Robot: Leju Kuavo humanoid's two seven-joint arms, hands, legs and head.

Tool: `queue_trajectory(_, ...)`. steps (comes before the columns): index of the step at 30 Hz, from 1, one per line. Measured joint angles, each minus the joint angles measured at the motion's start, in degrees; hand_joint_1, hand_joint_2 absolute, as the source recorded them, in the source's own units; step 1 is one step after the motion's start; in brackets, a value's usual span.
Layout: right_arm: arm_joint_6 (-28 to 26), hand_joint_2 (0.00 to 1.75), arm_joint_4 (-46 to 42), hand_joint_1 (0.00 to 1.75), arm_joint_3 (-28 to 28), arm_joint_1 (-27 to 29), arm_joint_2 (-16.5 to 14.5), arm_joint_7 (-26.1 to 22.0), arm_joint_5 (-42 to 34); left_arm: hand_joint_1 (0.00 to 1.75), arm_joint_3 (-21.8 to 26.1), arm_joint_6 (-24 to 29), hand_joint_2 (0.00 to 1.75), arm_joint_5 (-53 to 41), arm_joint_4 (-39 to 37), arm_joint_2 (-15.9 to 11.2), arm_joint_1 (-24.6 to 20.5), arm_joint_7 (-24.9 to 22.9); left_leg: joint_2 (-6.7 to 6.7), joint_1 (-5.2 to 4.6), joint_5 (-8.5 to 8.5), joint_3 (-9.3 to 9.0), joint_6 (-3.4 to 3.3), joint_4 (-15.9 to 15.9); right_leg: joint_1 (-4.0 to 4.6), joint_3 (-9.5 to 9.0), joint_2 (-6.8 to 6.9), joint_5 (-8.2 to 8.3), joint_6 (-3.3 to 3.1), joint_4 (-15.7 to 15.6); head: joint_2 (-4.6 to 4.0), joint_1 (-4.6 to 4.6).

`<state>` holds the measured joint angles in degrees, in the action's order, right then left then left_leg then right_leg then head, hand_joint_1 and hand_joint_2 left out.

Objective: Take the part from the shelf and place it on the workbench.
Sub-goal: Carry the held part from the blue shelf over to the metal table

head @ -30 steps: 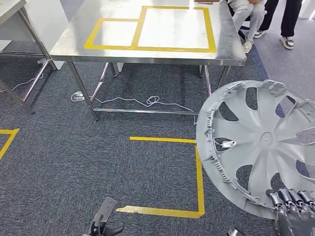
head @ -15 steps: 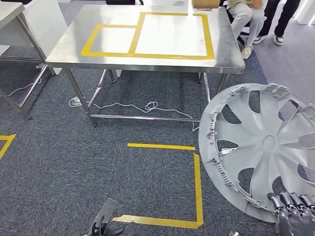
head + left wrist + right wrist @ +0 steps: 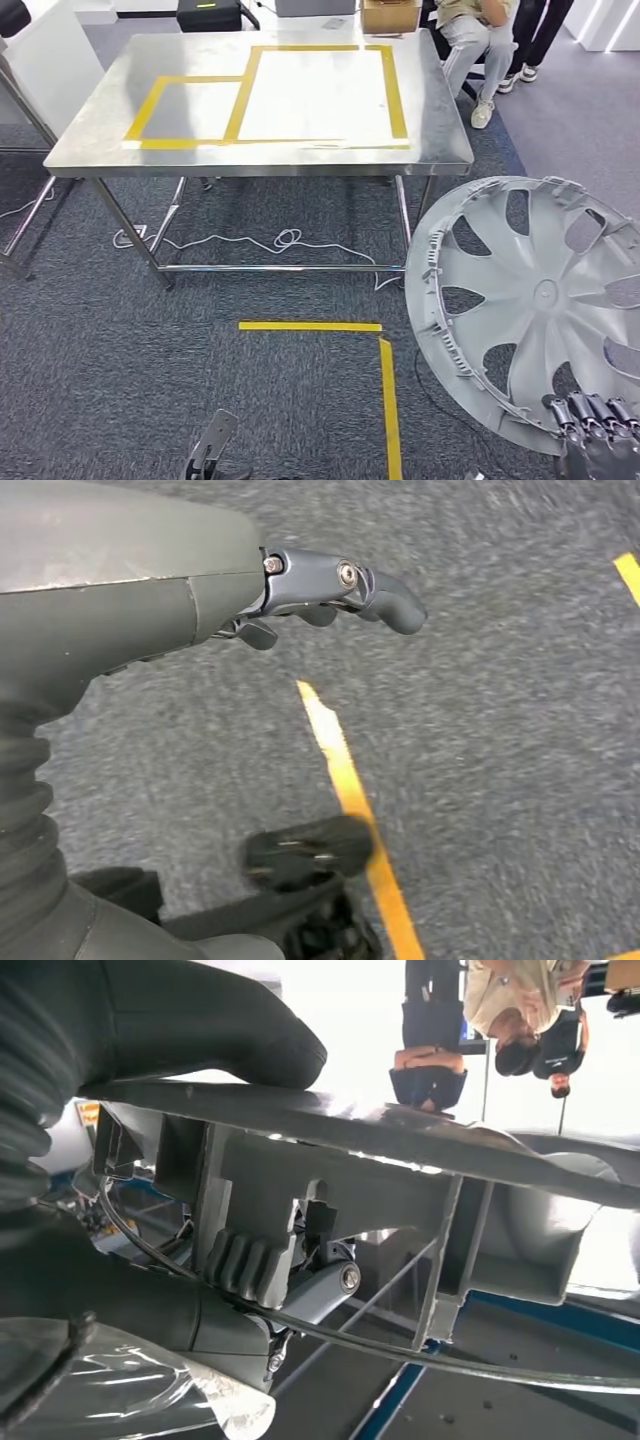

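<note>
While seen from the head view, held the part (image 3: 532, 300), a grey wheel cover with curved spokes, upright and tilted at lower right, well short of the workbench (image 3: 98, 140). Gripped at its lower rim by the right hand (image 3: 596, 440), dark fingers (image 3: 581, 412) hooked over the edge. Steel workbench ahead, marked with yellow tape rectangles (image 3: 249, 85), a small one beside a larger one. Cardboard box (image 3: 389, 14) at the far edge. Seated person (image 3: 472, 40) behind the far right corner. White cable (image 3: 287, 240) looped on the carpet under the bench. Yellow floor tape (image 3: 389, 400) forming a corner on grey carpet (image 3: 90, 350), near the part's left rim. Left hand (image 3: 215, 455) low at the bottom edge, nothing in it.

From the left wrist view, hung over blurred carpet, left hand (image 3: 332, 585) with fingers loosely curled and empty, thumb (image 3: 309, 850) apart from them. Yellow tape stripe (image 3: 351, 800) below.

From the right wrist view, clamped on the part (image 3: 423, 1160), right hand (image 3: 249, 1260) with thumb (image 3: 204, 1035) on one face and fingers (image 3: 241, 1265) curled against the ribbed back. Thin wire ring (image 3: 453, 1360) along the part's back. People (image 3: 521, 1010) beyond, inverted.
</note>
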<state>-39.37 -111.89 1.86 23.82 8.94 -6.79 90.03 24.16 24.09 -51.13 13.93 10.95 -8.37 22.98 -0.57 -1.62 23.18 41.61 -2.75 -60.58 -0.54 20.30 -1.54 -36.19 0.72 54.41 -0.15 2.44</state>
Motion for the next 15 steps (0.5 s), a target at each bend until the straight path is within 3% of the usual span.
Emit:
queue_trajectory(1,0.0,1.75,0.1,1.75,0.0,-0.1,-0.1,0.0,0.0,0.0,0.0,0.0,1.75,0.1,0.0,-0.1,0.1,-0.1,-0.28,-0.34,-2.55,-0.59,-0.14,1.6,0.02,-1.68,-0.21,-0.67,0.23,-0.3,0.0,-0.1)
queue_trajectory(3,0.0,1.75,0.3,1.75,0.1,-0.3,-0.2,0.1,0.0,0.0,0.0,0.1,1.75,0.2,0.1,-0.1,-0.5,-0.3,-0.51,-0.51,-1.34,-2.9,-0.14,2.5,-0.02,-3.35,-0.28,0.18,0.97,0.9,0.01,-0.06)
queue_trajectory(4,0.0,1.75,0.3,1.75,0.1,-0.5,-0.2,0.2,0.0,0.0,0.0,0.2,1.75,0.2,0.2,-0.1,-1.0,-0.3,-0.48,-0.43,-0.74,-4.3,-0.34,2.9,-0.05,-2.67,-0.03,1.68,1.34,3.7,-0.01,-0.11)
queue_trajectory(5,0.0,1.75,0.4,1.75,0.2,-0.8,-0.2,0.3,0.0,0.0,0.0,0.3,1.75,0.3,0.2,-0.2,-1.4,-0.3,-0.37,-0.31,-0.4,-5.62,-0.66,3.3,-0.06,-0.57,0.32,2.9,1.65,7.3,-0.02,-0.19)
queue_trajectory(6,0.0,1.75,0.5,1.75,0.3,-1.1,-0.2,0.5,0.0,0.0,0.0,0.4,1.75,0.4,0.2,-0.2,-1.7,-0.4,-0.27,-0.16,-0.21,-6.79,-0.98,3.6,-0.05,2.13,0.68,2.99,1.84,11.2,-0.02,-0.26)
queue_trajectory(7,0.0,1.75,0.6,1.75,0.3,-1.2,-0.2,0.7,0.0,0.0,0.0,0.6,1.75,0.6,0.2,-0.2,-1.8,-0.4,-0.16,-0.1,0.2,-7.65,-1.2,3.8,-0.04,4.91,0.97,1.86,1.92,14.5,-0.03,-0.43)
queue_trajectory(8,-0.1,1.75,0.8,1.75,0.3,-1.2,-0.2,0.8,0.0,0.0,0.0,0.7,1.75,0.7,0.2,-0.1,-1.7,-0.4,-0.17,-0.05,0.67,-8.47,-1.4,4.1,-0.05,7.4,1.06,-0.73,2.01,16.3,-0.02,-0.43)
queue_trajectory(10,-0.1,1.75,1.1,1.75,0.4,-1.2,-0.2,1.0,0.0,0.0,0.0,0.9,1.75,0.8,0.2,0.0,-1.3,-0.5,-0.37,0.01,1.88,-10.09,-1.5,4.5,-0.07,11.07,1.07,-6.55,2.22,16.3,-0.02,-0.46)
queue_trajectory(11,-0.1,1.75,1.2,1.75,0.4,-1.1,-0.2,1.0,0.0,0.0,0.1,1.0,1.75,0.8,0.2,0.0,-1.1,-0.5,-0.49,0.0,2.5,-10.88,-1.47,4.7,-0.05,12.13,1.07,-7.35,2.26,14.6,-0.02,-0.47)
queue_trajectory(12,-0.1,1.75,1.3,1.75,0.5,-1.1,-0.2,1.0,0.0,0.0,0.1,1.0,1.75,0.8,0.2,0.0,-1.0,-0.5,-0.57,-0.06,3.11,-11.56,-1.42,4.7,-0.02,12.67,1.09,-5.72,2.17,11.9,-0.02,-0.5)
queue_trajectory(14,-0.1,1.75,1.3,1.75,0.6,-0.9,-0.2,1.0,0.0,0.0,0.1,1.1,1.75,0.8,0.2,0.0,-0.9,-0.5,-0.64,-0.25,4.17,-12.4,-1.26,4.6,0.2,12.75,1.17,2.79,1.39,5.5,-0.02,-0.46)
queue_trajectory(15,-0.1,1.75,1.3,1.75,0.6,-0.8,-0.2,1.0,0.0,0.0,0.1,1.1,1.75,0.8,0.2,0.0,-0.9,-0.5,-0.67,-0.33,4.57,-12.54,-1.07,4.5,0.34,12.59,1.2,6.28,0.91,3.5,-0.02,-0.47)
